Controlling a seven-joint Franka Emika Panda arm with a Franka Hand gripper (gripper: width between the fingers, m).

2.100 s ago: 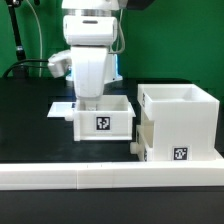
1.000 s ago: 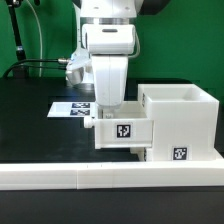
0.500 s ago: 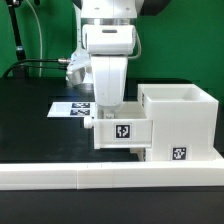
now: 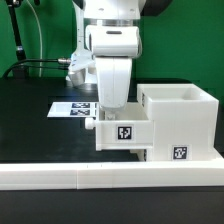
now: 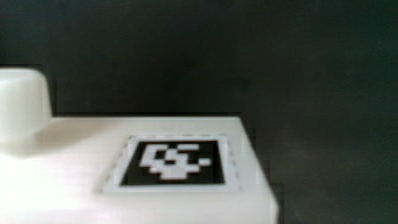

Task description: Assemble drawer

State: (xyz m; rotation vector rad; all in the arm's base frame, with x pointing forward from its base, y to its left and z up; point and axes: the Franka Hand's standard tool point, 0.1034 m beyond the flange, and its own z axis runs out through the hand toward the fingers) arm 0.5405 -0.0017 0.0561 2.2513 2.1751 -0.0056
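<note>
The tall white casing [image 4: 182, 122] stands at the exterior view's right, with a tag low on its front. A white knobbed tray [image 4: 124, 134] with a tag on its face sits against the casing's left side, its knob [image 4: 92, 125] pointing to the exterior view's left. My gripper [image 4: 113, 114] reaches straight down onto the tray's top edge; the tray wall hides its fingertips. It appears shut on the tray. The wrist view shows the tray's tagged face [image 5: 175, 160] and the knob [image 5: 22, 105], with no fingers in view. The second tray is not clearly visible.
The marker board [image 4: 70, 108] lies flat on the black table behind the tray. A long low white rail [image 4: 90, 176] runs along the front edge. A black cable [image 4: 40, 66] and a green wall are at the back.
The tray went with my gripper from beside the marker board to the casing's left side. In the last half second the arm shifted slightly to the exterior view's right.
</note>
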